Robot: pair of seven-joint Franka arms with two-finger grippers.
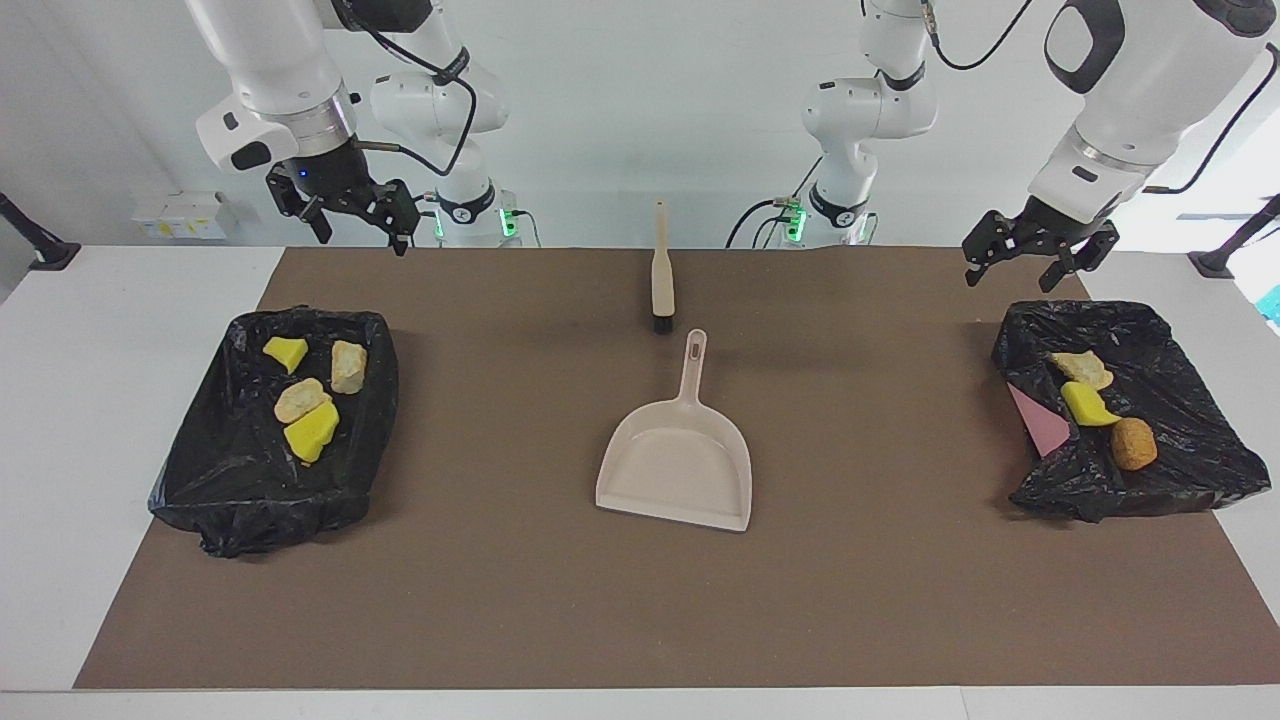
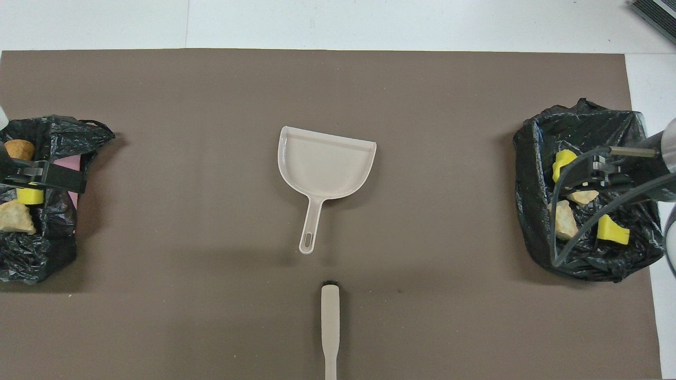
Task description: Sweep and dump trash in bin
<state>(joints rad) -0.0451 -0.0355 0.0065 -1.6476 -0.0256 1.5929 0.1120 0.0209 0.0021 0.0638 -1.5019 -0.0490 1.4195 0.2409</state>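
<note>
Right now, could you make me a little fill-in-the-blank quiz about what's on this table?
1. The dustpan holds ___ trash.
2. The bin at the right arm's end holds ___ bits.
3. The brush lies ___ the robots than the dustpan.
4. The orange-brown nugget sits in the bin at the ___ arm's end.

Answers: no; four; nearer to; left

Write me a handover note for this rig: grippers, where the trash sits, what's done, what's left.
Left gripper: open, empty, raised by the bin at its end.
Right gripper: open, empty, raised by the other bin.
Trash: three bits in the left arm's bin, four bits in the right arm's.
Dustpan empty mid-mat; brush nearer the robots.
Done: none seen on the mat.
Left: apparently nothing.
</note>
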